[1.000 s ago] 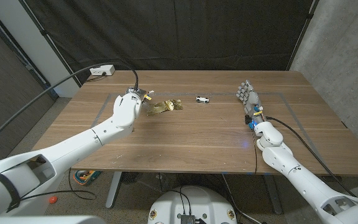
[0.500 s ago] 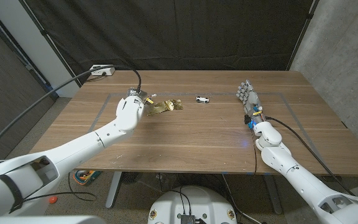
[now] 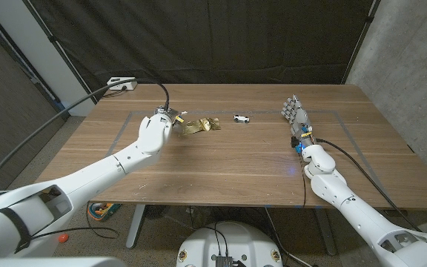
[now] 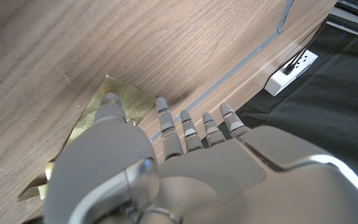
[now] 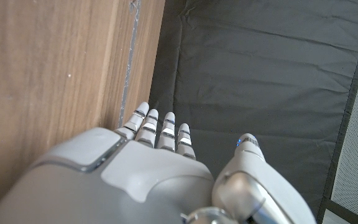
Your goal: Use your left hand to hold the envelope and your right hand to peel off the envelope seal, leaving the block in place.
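Observation:
A crumpled gold envelope [image 3: 200, 125] lies on the wooden table [image 3: 221, 163], left of centre toward the far side. My left hand [image 3: 159, 122] is at its left end, fingers stretched out and holding nothing. In the left wrist view the thumb [image 4: 109, 107] reaches over a corner of the gold envelope [image 4: 124, 98]; contact cannot be told. A small white block [image 3: 241, 118] sits on the table just right of the envelope, apart from it. My right hand [image 3: 296, 116] stands at the right side with its fingers [image 5: 157, 130] extended, well away from the envelope.
A white power strip [image 3: 121, 84] lies at the far left corner of the table, also seen as the power strip [image 4: 292, 65] past my left fingers. A thin taped outline [image 3: 347, 122] marks the work area. A dark curtain hangs behind the table.
My left hand has edged forward and right, staying at the envelope's left end. The right hand and the white block have stayed put.

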Controlling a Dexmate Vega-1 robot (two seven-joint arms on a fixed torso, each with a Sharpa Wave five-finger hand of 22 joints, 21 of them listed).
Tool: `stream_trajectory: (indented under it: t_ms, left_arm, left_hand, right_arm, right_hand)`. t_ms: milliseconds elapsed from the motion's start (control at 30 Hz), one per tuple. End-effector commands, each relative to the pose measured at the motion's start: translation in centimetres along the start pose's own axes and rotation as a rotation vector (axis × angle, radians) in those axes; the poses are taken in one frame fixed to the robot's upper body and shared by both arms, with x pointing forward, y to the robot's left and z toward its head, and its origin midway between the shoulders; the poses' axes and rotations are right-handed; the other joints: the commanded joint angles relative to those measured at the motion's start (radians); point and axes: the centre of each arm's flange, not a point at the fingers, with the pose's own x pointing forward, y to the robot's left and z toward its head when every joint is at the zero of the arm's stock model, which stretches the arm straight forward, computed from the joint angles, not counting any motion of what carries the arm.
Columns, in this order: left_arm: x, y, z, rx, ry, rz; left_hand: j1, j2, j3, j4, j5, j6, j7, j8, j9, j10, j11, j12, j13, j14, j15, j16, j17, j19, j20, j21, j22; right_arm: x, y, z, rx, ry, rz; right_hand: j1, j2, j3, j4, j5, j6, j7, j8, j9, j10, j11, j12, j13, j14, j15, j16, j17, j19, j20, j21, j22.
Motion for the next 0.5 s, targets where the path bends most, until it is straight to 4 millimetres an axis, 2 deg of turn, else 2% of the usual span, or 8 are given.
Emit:
stream_trajectory:
  t_ms: [33, 167, 200, 300, 367, 500]
  left_arm:
    - [0.6, -0.7, 0.6, 0.002, -0.015, -0.011]
    - [1.0, -1.4, 0.6, -0.009, -0.017, -0.030]
    - [1.1, -1.6, 0.6, -0.010, -0.014, -0.028]
    - [1.4, -2.2, 0.5, -0.019, -0.010, -0.043]
    - [1.5, -2.6, 0.4, -0.022, -0.006, -0.043]
    - [1.8, -3.4, 0.3, -0.033, 0.008, -0.036]
  left_hand:
    - [0.020, 0.023, 0.005, -0.004, -0.005, 0.039, 0.002, 0.015, 0.004, 0.004, -0.009, 0.001, 0.004, -0.002, 0.003, -0.004, 0.002, 0.001, 0.004, -0.002, 0.001]
    - [0.044, 0.051, 0.021, -0.011, -0.009, 0.077, 0.008, 0.026, 0.002, 0.029, -0.019, 0.011, 0.003, 0.011, -0.009, -0.001, 0.001, 0.013, -0.004, 0.003, 0.001]
    - [0.056, 0.068, 0.032, -0.013, -0.012, 0.088, 0.008, 0.028, 0.001, 0.038, -0.026, 0.015, 0.003, 0.015, -0.013, -0.001, 0.001, 0.014, -0.005, 0.004, 0.002]
    - [0.099, 0.105, 0.062, -0.029, -0.023, 0.148, -0.004, 0.045, -0.003, 0.057, -0.034, 0.022, 0.000, 0.033, -0.024, 0.002, -0.002, 0.025, -0.013, 0.010, 0.001]
    - [0.129, 0.130, 0.087, -0.041, -0.035, 0.180, -0.020, 0.051, -0.006, 0.070, -0.039, 0.027, -0.003, 0.044, -0.030, 0.003, -0.003, 0.029, -0.014, 0.013, 0.001]
    - [0.157, 0.146, 0.115, -0.050, -0.052, 0.249, -0.012, 0.065, -0.012, 0.107, -0.051, 0.040, -0.009, 0.071, -0.047, 0.007, -0.005, 0.044, -0.016, 0.022, 0.001]
  right_arm:
    - [0.3, 0.1, 0.1, -0.004, -0.001, -0.004]
    - [0.4, 0.1, 0.1, -0.010, 0.000, -0.007]
    - [0.4, 0.1, 0.1, -0.011, 0.000, -0.008]
    - [0.4, 0.2, 0.2, -0.017, 0.003, -0.012]
    - [0.4, 0.2, 0.2, -0.017, 0.001, -0.015]
    - [0.4, 0.3, 0.4, -0.026, 0.002, -0.018]
  right_hand:
    - [-0.010, 0.000, 0.001, 0.004, 0.011, 0.012, 0.001, 0.002, 0.005, 0.007, -0.004, 0.002, 0.001, 0.007, 0.007, 0.007, 0.002, 0.004, 0.000, -0.006, 0.006]
    - [-0.011, 0.000, 0.000, 0.005, 0.011, 0.012, 0.001, 0.002, 0.005, 0.007, -0.003, 0.002, 0.001, 0.007, 0.007, 0.006, 0.002, 0.004, 0.001, -0.007, 0.006]
    - [-0.012, 0.000, 0.000, 0.005, 0.011, 0.011, 0.000, 0.002, 0.005, 0.007, -0.003, 0.002, 0.001, 0.007, 0.006, 0.006, 0.002, 0.005, 0.001, -0.008, 0.006]
    - [-0.013, 0.000, 0.000, 0.006, 0.011, 0.011, 0.000, 0.001, 0.005, 0.007, -0.002, 0.002, 0.001, 0.008, 0.006, 0.005, 0.002, 0.005, 0.001, -0.008, 0.006]
    - [-0.013, 0.000, 0.000, 0.006, 0.011, 0.012, 0.000, 0.001, 0.005, 0.007, -0.002, 0.002, 0.001, 0.007, 0.006, 0.005, 0.002, 0.005, 0.001, -0.009, 0.006]
    - [-0.015, 0.000, -0.001, 0.007, 0.012, 0.011, 0.000, 0.001, 0.005, 0.007, -0.002, 0.002, 0.001, 0.008, 0.007, 0.005, 0.002, 0.006, 0.001, -0.010, 0.006]
